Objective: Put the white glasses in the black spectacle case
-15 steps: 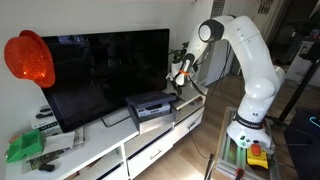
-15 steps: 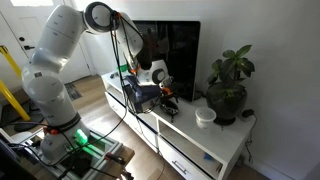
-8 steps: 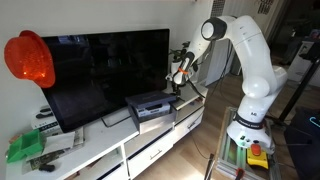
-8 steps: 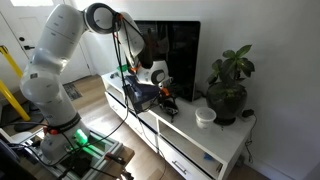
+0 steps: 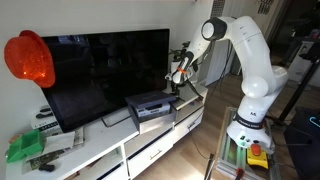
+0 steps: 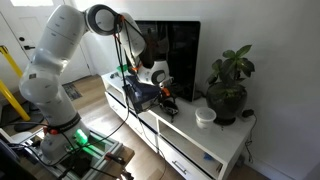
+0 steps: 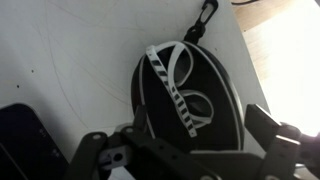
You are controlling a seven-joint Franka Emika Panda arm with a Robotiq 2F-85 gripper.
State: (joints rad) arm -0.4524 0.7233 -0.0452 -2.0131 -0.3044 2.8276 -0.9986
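In the wrist view the white glasses lie folded on top of the closed black spectacle case, which rests on the white cabinet top. One patterned temple runs diagonally across the case. My gripper hovers right above the case, jaws wide apart and empty, one finger on each side of it. In both exterior views the gripper hangs over the cabinet end beside the TV. The glasses are too small to make out there.
A large TV stands on the white cabinet, with a black box in front of it. A potted plant and a white bowl stand at one end. A red object and green items are at the other.
The arm has shifted slightly; the gripper stays open over the case and the glasses have not moved.
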